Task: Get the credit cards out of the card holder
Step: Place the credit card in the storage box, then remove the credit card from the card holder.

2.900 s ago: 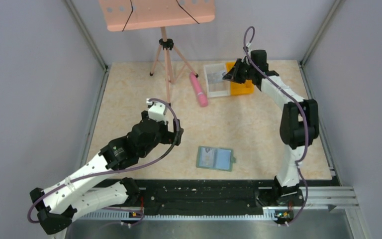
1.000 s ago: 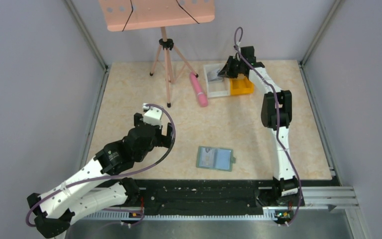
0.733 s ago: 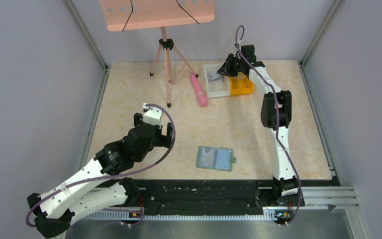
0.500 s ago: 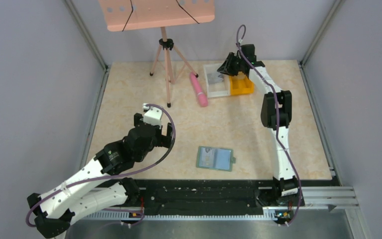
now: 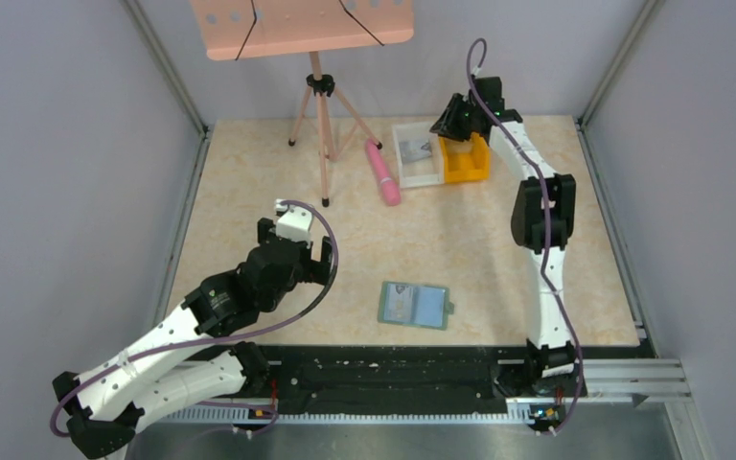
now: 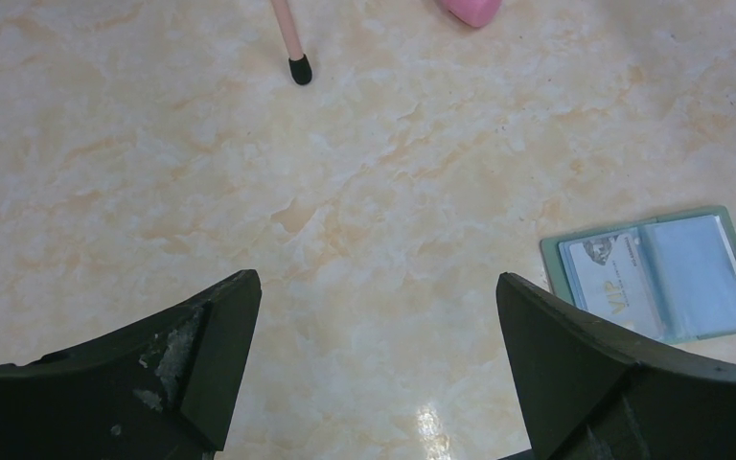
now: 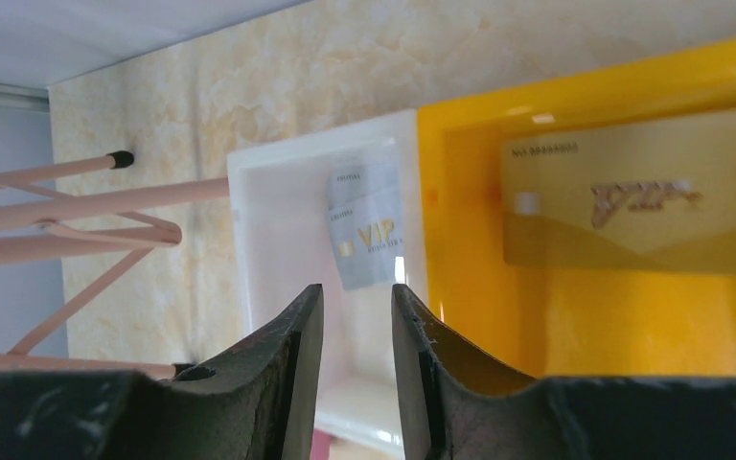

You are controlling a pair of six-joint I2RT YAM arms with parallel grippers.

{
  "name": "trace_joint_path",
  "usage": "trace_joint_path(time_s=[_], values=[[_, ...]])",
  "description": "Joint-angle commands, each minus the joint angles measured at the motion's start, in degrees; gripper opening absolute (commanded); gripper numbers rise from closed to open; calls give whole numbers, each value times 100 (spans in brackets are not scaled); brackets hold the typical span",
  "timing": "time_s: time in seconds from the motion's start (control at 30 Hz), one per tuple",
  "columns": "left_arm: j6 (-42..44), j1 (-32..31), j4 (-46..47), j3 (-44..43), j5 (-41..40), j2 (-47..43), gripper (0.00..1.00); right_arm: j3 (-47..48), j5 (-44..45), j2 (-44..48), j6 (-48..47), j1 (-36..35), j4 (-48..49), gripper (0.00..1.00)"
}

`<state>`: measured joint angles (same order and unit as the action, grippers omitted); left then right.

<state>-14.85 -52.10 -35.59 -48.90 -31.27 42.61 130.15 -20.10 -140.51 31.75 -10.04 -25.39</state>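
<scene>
The sage-green card holder (image 5: 415,305) lies spread open near the table's front edge, at the right of the left wrist view (image 6: 661,278). A pale card (image 6: 613,280) printed VIP sits in its left pocket. My left gripper (image 5: 299,257) hovers to the holder's left, jaws wide open and empty (image 6: 374,287). My right gripper (image 5: 450,125) hangs over the bins at the back, its fingers a little apart with nothing between them (image 7: 356,292). A pale credit card (image 7: 369,235) lies in the white bin (image 7: 278,240). A gold card (image 7: 632,192) lies in the orange bin (image 7: 460,316).
The white bin (image 5: 412,168) and orange bin (image 5: 465,171) stand side by side at the back right. A pink cylinder (image 5: 381,172) lies left of them. A pink tripod stand (image 5: 318,125) with a tray on top stands at the back left, one foot (image 6: 297,67) ahead of the left gripper.
My right gripper has let go of the pale card, which now lies in the white bin, and has drawn up and to the right. The left arm pulled back slightly earlier, then stayed still.
</scene>
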Motion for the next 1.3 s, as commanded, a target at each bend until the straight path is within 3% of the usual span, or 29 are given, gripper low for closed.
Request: trace_joint_path(time_s=[0.0, 0.23, 0.43, 0.83, 1.0, 1.27], values=[[17, 33, 213, 43, -180, -77, 99, -735, 223, 1307, -122, 58, -169, 33], [-295, 42, -21, -87, -112, -12, 99, -3202, 743, 3313, -163, -324, 51, 35], [-1243, 42, 17, -85, 1001, 66, 97, -5667, 944, 5023, 291, -1082, 586, 39], [-2767, 37, 1730, 1188, 2714, 906, 84, -9304, 723, 7156, 1810, -2955, 2746, 39], [-2926, 42, 2313, 1376, 3582, 1795, 70, -10028, 816, 7512, 2117, -3483, 3107, 39], [-3139, 42, 2993, 1376, 3783, 2791, 52, -10497, 1464, 7709, 2126, -3731, 2942, 39]])
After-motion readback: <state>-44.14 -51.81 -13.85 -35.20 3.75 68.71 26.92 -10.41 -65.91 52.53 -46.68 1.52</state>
